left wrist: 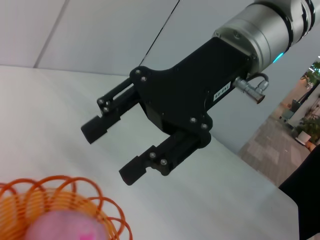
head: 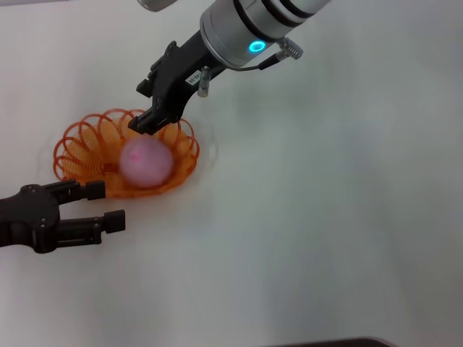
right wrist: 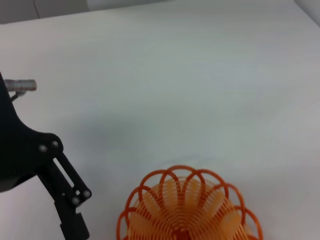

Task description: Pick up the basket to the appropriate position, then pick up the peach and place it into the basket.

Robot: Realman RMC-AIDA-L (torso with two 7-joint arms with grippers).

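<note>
The orange wire basket (head: 79, 148) sits on the white table at the left, with the pale pink peach (head: 145, 163) resting inside it. My right gripper (head: 137, 107) hangs open and empty just above the basket's far rim, apart from the peach. The left wrist view shows it (left wrist: 113, 151) with its jaws spread, above the basket (left wrist: 100, 207) and the peach (left wrist: 62, 226). My left gripper (head: 108, 205) is open and empty at the basket's near side, one finger close to the rim. In the right wrist view the basket (right wrist: 190, 205) shows, but the peach does not.
The white table (head: 325, 217) stretches out to the right and front of the basket. A black gripper body (right wrist: 30, 155) shows beside the basket in the right wrist view. A wall and a table edge (left wrist: 260, 175) show in the left wrist view.
</note>
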